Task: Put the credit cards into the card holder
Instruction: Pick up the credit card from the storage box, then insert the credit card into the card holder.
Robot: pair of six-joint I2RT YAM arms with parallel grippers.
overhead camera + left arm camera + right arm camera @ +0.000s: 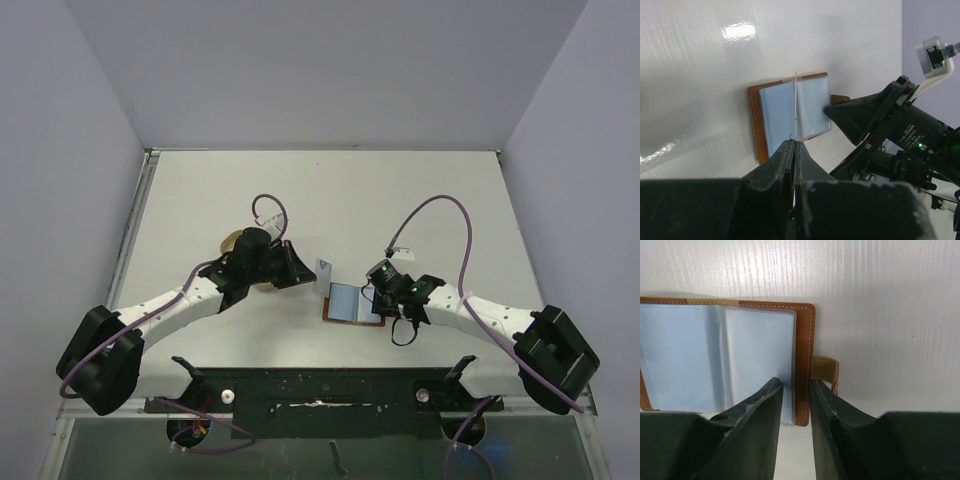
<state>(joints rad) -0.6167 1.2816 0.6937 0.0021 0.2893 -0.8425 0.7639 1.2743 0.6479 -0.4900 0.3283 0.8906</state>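
Counter (250, 180) from above: white and glossy, with both arms reaching in toward the middle. The card holder (352, 303) lies open and flat between them, brown cover down, pale blue sleeves facing up. The left fingers (300, 272) are clenched on a pale card (324, 272), which is held up in the air near the holder's far left corner. The right fingers (380, 297) sit at the holder's right edge. Behind the left arm a tan round-edged object (232, 242) peeks out, mostly hidden.

Over to the left wrist view: the left fingers (785, 160) are pressed together and the card (796, 105) runs out from between them, showing edge-on as a thin pale line. It crosses over the middle of the open card holder (756, 120); whether it touches the sleeves I cannot tell. The right arm's dark finger (850, 116) comes in at the holder's right side.

Now the right wrist view: the right fingers (757, 412) stand a narrow gap apart and straddle the brown stitched right edge of the card holder (802, 340), near its closest corner. Nothing looks pinched between them, though contact I cannot judge. The clear sleeves (690, 355) cover most of the holder's inside, and a little snap tab (827, 371) sticks out on the right, flat on the counter.
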